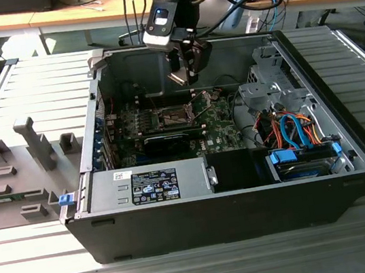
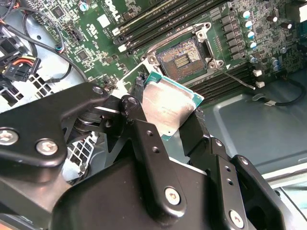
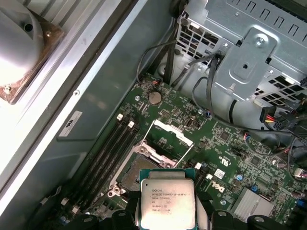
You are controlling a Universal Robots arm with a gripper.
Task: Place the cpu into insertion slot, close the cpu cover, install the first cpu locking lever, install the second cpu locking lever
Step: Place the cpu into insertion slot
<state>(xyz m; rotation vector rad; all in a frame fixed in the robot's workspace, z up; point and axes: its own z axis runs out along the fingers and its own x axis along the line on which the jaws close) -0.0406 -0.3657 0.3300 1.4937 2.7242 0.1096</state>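
Pincer (image 2: 167, 120) clamped on two opposite edges of the cpu (image 2: 169, 103), holding it in the air above the uncovered insertion slot (image 2: 182, 58). The cpu cover (image 3: 173, 132) stands raised. The chip is judged light, thin, rigid and fragile underneath: grip edges only.

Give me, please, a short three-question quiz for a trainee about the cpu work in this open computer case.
1. True or false: the cpu already sits in the insertion slot.
2. The cpu cover is: A) shut flat over the slot; B) swung open; C) taken off entirely.
3. Fill in: the claw is shut on the ____.
Key: 1 false, it hangs above the slot; 2 B; 3 cpu.
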